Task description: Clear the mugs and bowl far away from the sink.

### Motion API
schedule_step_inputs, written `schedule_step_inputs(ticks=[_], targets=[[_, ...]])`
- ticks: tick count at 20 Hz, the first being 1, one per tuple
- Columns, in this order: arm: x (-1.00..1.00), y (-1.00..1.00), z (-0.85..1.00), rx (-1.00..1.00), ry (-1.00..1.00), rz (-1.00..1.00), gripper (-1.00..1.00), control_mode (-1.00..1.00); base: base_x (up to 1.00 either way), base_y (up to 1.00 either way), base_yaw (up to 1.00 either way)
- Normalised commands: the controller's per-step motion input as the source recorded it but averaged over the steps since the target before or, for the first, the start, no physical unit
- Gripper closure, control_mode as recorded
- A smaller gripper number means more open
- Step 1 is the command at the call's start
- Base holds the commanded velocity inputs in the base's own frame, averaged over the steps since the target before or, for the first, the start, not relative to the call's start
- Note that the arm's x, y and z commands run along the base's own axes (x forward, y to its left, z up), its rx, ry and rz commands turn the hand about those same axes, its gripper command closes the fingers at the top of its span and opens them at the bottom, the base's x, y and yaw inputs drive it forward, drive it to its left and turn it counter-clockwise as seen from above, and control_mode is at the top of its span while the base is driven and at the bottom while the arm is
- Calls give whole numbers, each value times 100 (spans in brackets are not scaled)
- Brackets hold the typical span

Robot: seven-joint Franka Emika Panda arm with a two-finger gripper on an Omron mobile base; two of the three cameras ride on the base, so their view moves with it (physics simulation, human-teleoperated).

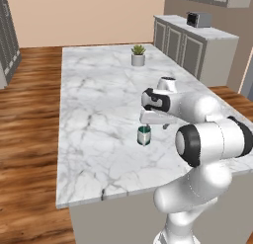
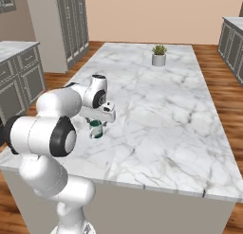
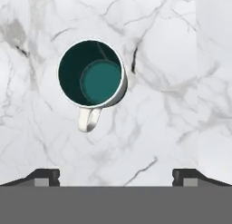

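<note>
A glossy white mug (image 3: 93, 75) with a teal inside stands upright on the marble island top, its handle pointing toward the bottom of the hand view. The same mug (image 1: 144, 135) (image 2: 96, 129) sits just below my hand in both base views. My gripper (image 3: 116, 177) hovers above the island top to one side of the mug, open wide, with nothing between the fingertips (image 3: 45, 177). The mug lies ahead of the jaws, apart from them. The bowl, the other mug and the sink are out of view.
A small potted plant (image 1: 138, 55) (image 2: 159, 55) stands at the far end of the marble island (image 1: 94, 114). Grey cabinets with a toaster (image 1: 198, 19) line the back right wall. Wooden floor surrounds the island.
</note>
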Motion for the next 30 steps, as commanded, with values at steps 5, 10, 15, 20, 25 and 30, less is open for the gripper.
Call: schedule_step_inputs(ticks=[5, 10, 15, 20, 25, 30], targets=[[-84, 5, 98, 0, 4, -1, -100, -100, 0, 0, 0], [-98, 4, 70, -5, -6, 8, -100, -100, 0, 0, 0], [-86, 8, 55, -9, -20, 8, -100, -100, 0, 0, 0], [-52, 4, 27, 2, -29, 0, -100, -100, 0, 0, 0], [-20, 15, 28, 1, -36, 0, -100, -100, 0, 0, 0], [-32, 0, 65, 1, -16, -6, -100, -100, 0, 0, 0]])
